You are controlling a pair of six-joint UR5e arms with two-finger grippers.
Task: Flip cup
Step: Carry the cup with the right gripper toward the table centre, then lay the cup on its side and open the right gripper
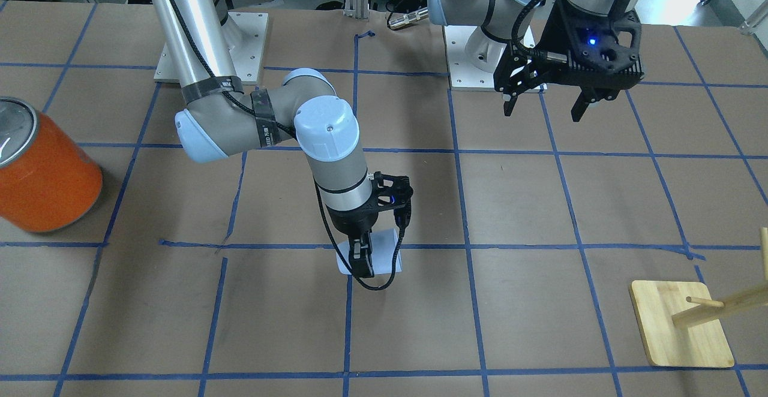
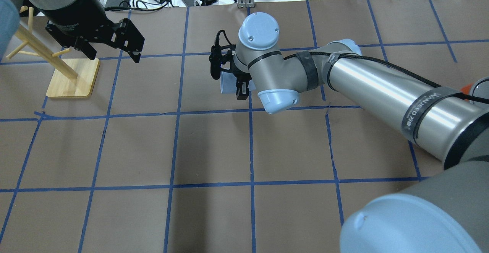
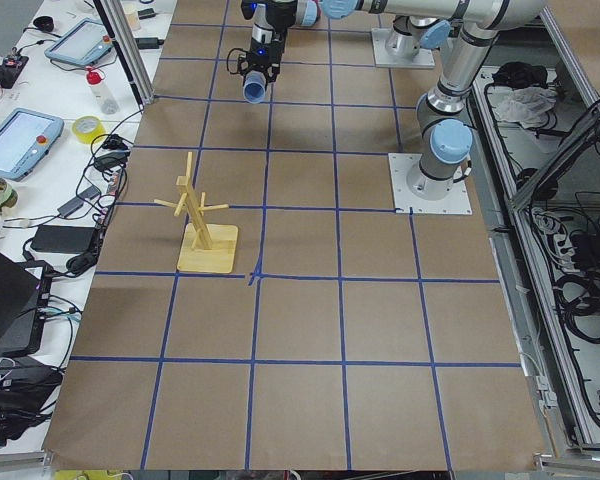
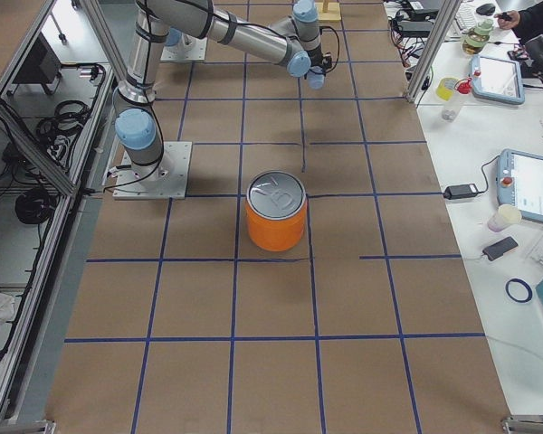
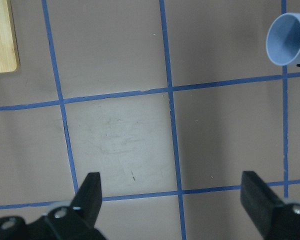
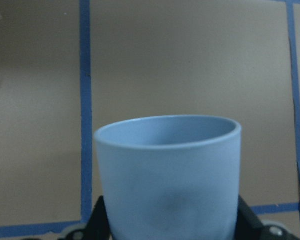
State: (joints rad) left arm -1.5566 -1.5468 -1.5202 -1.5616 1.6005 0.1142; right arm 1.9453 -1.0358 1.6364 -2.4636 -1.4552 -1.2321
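The cup (image 1: pixel 381 254) is a small pale lavender-blue tumbler. My right gripper (image 1: pixel 362 263) is shut on it near the table's middle and holds it tilted, low over the table. In the right wrist view the cup (image 6: pixel 167 175) fills the lower middle of the frame, with a finger on each side of its base. It also shows in the overhead view (image 2: pixel 227 83), beside the right gripper (image 2: pixel 240 87), and in the left wrist view (image 5: pixel 289 39), mouth sideways. My left gripper (image 1: pixel 545 106) is open and empty, raised, with its fingers (image 5: pixel 92 192) wide apart.
A big orange can (image 1: pixel 45 172) with a silver lid stands on my right side. A wooden peg rack (image 1: pixel 678 331) stands on my left side, close to the left gripper (image 2: pixel 112 56). Blue tape lines grid the brown table (image 2: pixel 214 150).
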